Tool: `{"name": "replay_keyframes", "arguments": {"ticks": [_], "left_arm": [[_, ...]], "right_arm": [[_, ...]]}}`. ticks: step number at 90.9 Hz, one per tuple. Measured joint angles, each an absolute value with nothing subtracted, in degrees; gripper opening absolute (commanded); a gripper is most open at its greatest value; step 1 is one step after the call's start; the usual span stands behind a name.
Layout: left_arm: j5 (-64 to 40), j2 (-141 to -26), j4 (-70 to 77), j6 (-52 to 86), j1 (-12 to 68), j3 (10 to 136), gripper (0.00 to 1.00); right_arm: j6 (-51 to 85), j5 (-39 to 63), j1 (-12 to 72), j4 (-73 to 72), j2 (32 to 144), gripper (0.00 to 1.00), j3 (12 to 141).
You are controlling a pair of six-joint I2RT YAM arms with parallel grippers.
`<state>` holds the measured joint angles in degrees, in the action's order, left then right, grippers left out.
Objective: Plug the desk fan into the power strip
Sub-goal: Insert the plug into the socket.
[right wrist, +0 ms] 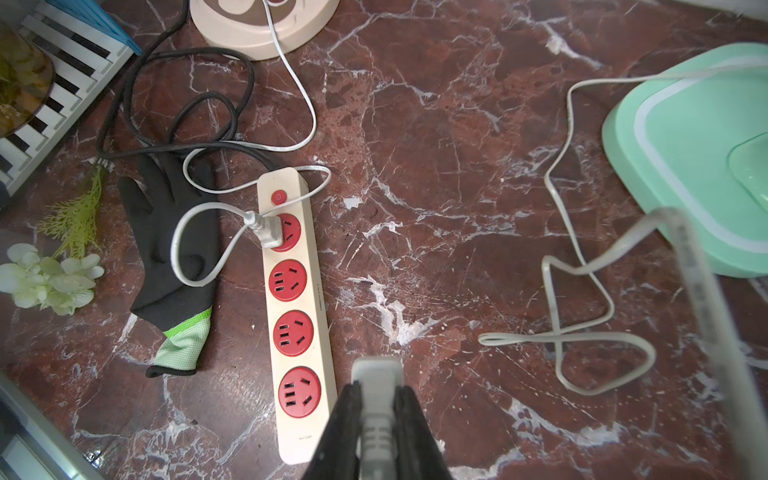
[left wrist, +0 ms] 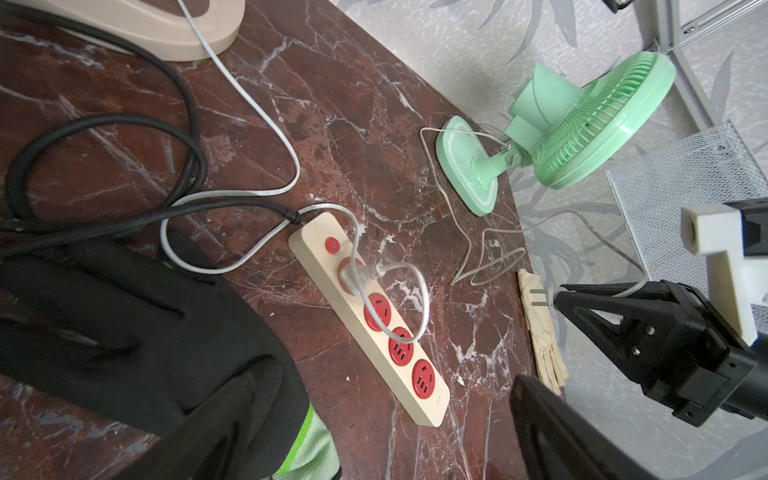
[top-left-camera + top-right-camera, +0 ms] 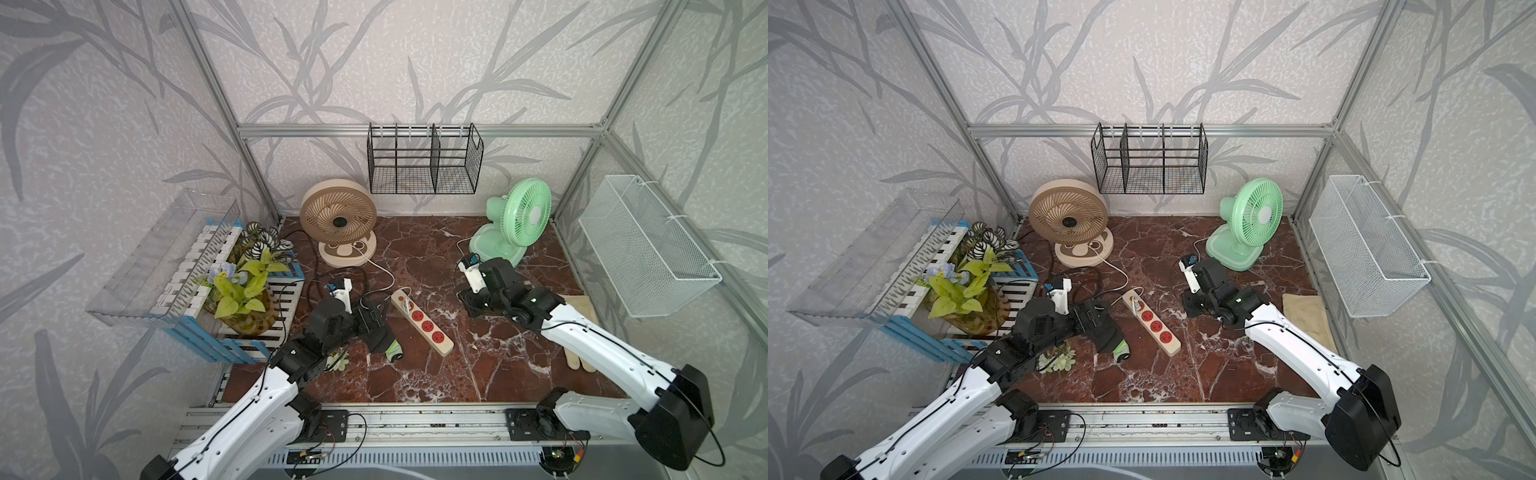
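In a top view the green fan stands upper right of centre, the power strip at mid-frame. My right gripper, just right of the power strip, pinches the fan's plug, seemingly off the table. My left gripper gapes wide, empty.

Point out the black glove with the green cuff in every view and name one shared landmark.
In a top view: black glove with green cuff, mid-table, left of the cream power strip with four red sockets, partly under the left arm.
In a top view: same spot.
Left wrist view: large foreground, beside the strip.
Right wrist view: beside the strip's button end, under a white cord loop.
Shared landmark: that strip.
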<state>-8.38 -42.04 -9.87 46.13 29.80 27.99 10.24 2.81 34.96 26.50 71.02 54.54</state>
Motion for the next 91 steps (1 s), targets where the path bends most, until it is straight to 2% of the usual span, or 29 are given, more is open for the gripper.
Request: {"name": "replay_keyframes", "arguments": {"ticks": [44,91], "left_arm": [[-9.15,-42.52,-5.52,47.09,26.72,21.85,1.0],[-10.04,-42.54,-2.15,48.71,26.17,18.65,1.0]], "right_arm": [[10.2,19.49,35.92,22.5,81.71,0.0,52.31],[9.54,21.02,39.64,21.28,89.03,0.0,53.15]]}}
